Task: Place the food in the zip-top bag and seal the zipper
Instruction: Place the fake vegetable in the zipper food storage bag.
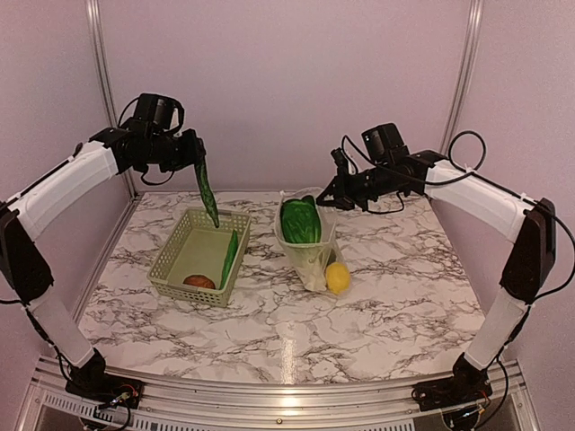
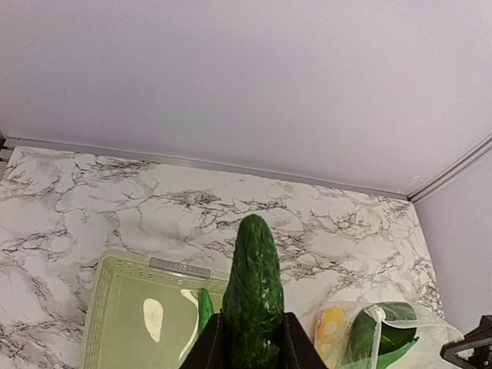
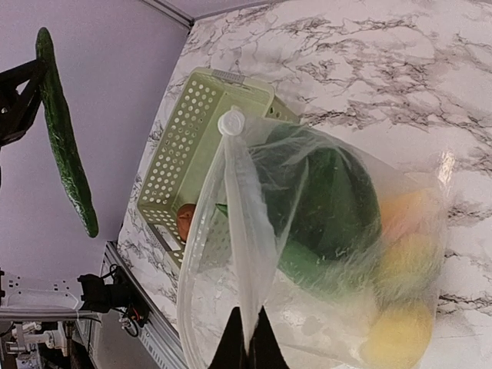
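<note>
1. My left claw (image 1: 190,154) grips a long green cucumber (image 1: 207,192), which hangs below it over the green basket (image 1: 171,253).
2. My right claw (image 3: 247,338) is pinched shut on the mouth of the zip-top bag (image 3: 330,177). The zipper (image 3: 240,231) runs away from it, unsealed.
3. Done, I judge: bok choy (image 1: 300,220) and lemon (image 1: 338,277) lie in the bag beneath the right claw.
4. Left: the cucumber, a green piece (image 1: 231,258) and a reddish-brown fruit (image 1: 199,282) in the basket under the left claw, then sealing.
</note>
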Tool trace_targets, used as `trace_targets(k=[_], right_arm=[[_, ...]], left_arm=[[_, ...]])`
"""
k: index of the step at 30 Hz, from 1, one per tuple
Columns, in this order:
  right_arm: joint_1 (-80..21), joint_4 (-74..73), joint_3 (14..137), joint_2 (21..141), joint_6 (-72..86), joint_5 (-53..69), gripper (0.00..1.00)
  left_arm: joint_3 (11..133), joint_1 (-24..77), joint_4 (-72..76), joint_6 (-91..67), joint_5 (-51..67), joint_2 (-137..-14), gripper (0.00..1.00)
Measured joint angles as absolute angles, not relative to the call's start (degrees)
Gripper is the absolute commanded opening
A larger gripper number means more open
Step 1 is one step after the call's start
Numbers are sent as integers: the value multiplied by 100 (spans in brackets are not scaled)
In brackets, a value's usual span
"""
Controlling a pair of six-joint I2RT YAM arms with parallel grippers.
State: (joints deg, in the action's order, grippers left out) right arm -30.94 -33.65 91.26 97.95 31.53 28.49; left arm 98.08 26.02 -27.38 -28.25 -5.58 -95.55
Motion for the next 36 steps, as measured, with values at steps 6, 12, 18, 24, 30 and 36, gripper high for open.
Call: trace_targets(k=[6,12,18,24,30,36], right_arm=[[-3122,-3374,9164,9872,3155,2919,0],[-3146,-3350,9266,9992,3166,2980,0],[-3177,-3347,9441,10182,3175,3092,0],[-3205,-3395,9692,10353,3173,3118,0],[-3221,-3454,9861,10477,3173,3164,0],[-3232,-3586,10119,10624,3173,3194,0]], left_arm=[[9391,3120,-1944,-2735,-499,-8927,0],[9054,3730,-1260,-2606,-497,-8617,0],[8593,4230,-556,-2598,-526,-8541,0],[8361,4654,-56,-2434,-829,-8547,0],[8333,4928,486,-2281,-1372,-8672,0],[8333,5118,1081,-2112,-2307,-9094,0]])
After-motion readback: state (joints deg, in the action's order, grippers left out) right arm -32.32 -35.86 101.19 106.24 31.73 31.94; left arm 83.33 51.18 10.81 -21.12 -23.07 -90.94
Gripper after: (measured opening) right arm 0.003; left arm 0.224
